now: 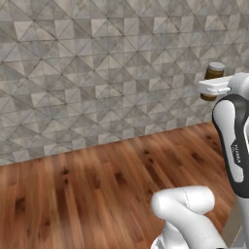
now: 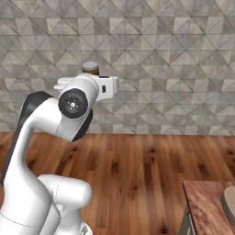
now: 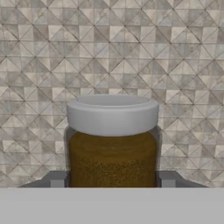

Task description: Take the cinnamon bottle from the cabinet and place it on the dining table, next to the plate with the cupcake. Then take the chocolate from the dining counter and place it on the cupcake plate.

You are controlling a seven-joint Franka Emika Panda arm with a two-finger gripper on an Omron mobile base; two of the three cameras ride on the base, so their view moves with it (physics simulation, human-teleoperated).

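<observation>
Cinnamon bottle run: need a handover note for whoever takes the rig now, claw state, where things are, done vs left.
Claw: shut on the bottle, one finger on each side; the bottle is upright, lid on.
Position: arm raised over the wood floor, facing the tiled wall. A corner of the table shows at the lower right of the right base view, with the edge of a round thing on it that I cannot identify.
Done: bottle picked up.
Left: set the bottle by the cupcake plate, then move the chocolate onto that plate.

Between the jaws, the cinnamon bottle (image 3: 113, 164) is dark brown under a pale grey lid; beyond, the wall (image 3: 112, 48) shows grey-beige triangle tiles.
</observation>
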